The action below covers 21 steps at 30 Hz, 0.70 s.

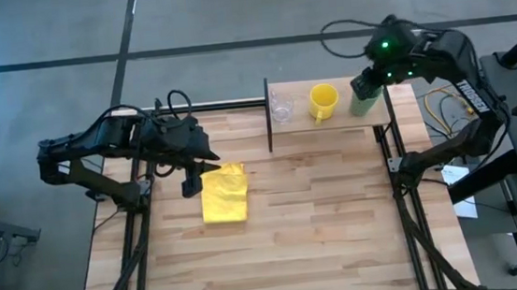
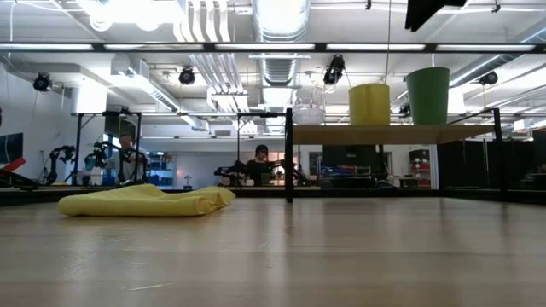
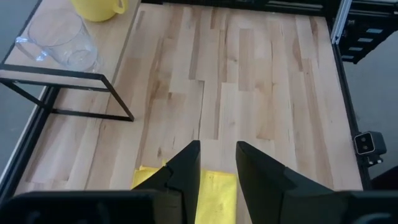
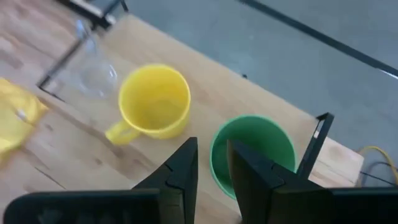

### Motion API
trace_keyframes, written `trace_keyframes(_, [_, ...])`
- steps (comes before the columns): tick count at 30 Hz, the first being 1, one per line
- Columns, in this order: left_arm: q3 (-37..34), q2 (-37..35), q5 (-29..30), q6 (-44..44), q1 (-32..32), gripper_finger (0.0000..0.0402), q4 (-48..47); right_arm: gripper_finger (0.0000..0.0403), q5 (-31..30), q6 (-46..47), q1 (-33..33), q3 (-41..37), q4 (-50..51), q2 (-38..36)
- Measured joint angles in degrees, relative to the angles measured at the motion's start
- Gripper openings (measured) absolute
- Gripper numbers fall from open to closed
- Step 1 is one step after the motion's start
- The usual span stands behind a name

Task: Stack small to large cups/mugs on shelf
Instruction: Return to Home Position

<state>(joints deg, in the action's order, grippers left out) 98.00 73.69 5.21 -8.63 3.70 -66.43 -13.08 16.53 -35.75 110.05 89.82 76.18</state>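
Note:
Three vessels stand upright in a row on the shelf (image 1: 306, 126), a light plank on black posts (image 2: 384, 134): the clear cup (image 1: 281, 112) (image 2: 309, 113), the yellow mug (image 1: 323, 102) (image 2: 369, 104) with its handle toward the near edge, and the green cup (image 1: 364, 108) (image 2: 428, 95). My right gripper (image 1: 364, 87) (image 4: 211, 144) hangs above the green cup (image 4: 255, 149), well clear of its rim in the low view (image 2: 431, 13), fingers a narrow gap apart. My left gripper (image 1: 190, 187) (image 3: 217, 146) waits high over the tabletop, narrowly open.
A folded yellow cloth (image 1: 224, 193) (image 2: 145, 201) lies on the slatted tabletop just beside and under my left gripper (image 3: 217, 186). The shelf's black frame (image 1: 268, 116) stands at the table's far edge. Bare wood (image 1: 321, 215) spreads across the middle and near side.

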Motion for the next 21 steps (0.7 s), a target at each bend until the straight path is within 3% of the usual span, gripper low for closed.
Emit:
trace_keyframes(6, [-1.1,0.4,0.0,-1.6,0.0,0.0089,0.0,0.0081,1.1,3.4,0.2,4.9,-0.3,-0.3])
trace_keyframes(12, [-1.5,-0.5,-0.1,-4.5,0.5,0.0089,10.3,0.0083,14.3,-2.0,5.0,2.5,-7.5,-4.6])
trace_keyframes(17, [-1.6,-3.2,-0.4,-2.2,1.9,0.0089,21.7,0.0077,15.0,-0.1,16.0,-7.6,-25.0,-12.6])
trace_keyframes(21, [-1.8,-4.7,-0.4,-1.8,2.5,0.0089,21.9,0.0079,14.8,3.1,27.8,-20.3,-42.0,-18.5])
